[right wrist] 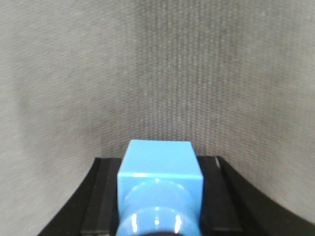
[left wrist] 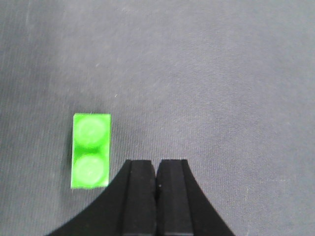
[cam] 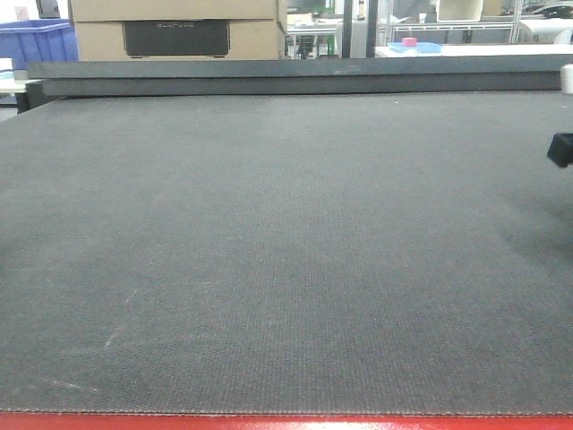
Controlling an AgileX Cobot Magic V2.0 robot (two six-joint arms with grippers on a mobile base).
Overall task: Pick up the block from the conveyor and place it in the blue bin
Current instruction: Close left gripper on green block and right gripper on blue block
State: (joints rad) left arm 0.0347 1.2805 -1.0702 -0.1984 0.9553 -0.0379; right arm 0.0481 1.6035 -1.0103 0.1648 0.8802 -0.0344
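Blue block (right wrist: 158, 189): clamped between the fingers of the right gripper (right wrist: 160, 160), above the conveyor (cam: 269, 251) belt.

Left gripper (left wrist: 157, 169): jaws pressed together, nothing between them.

Green two-stud block (left wrist: 90, 150): lies flat on the belt at 9 o'clock of the left fingertips, just beside them, not touching.

Blue bin (cam: 36, 40): at 11 o'clock in the front view, beyond the belt's far edge, beside a cardboard box (cam: 179, 27).
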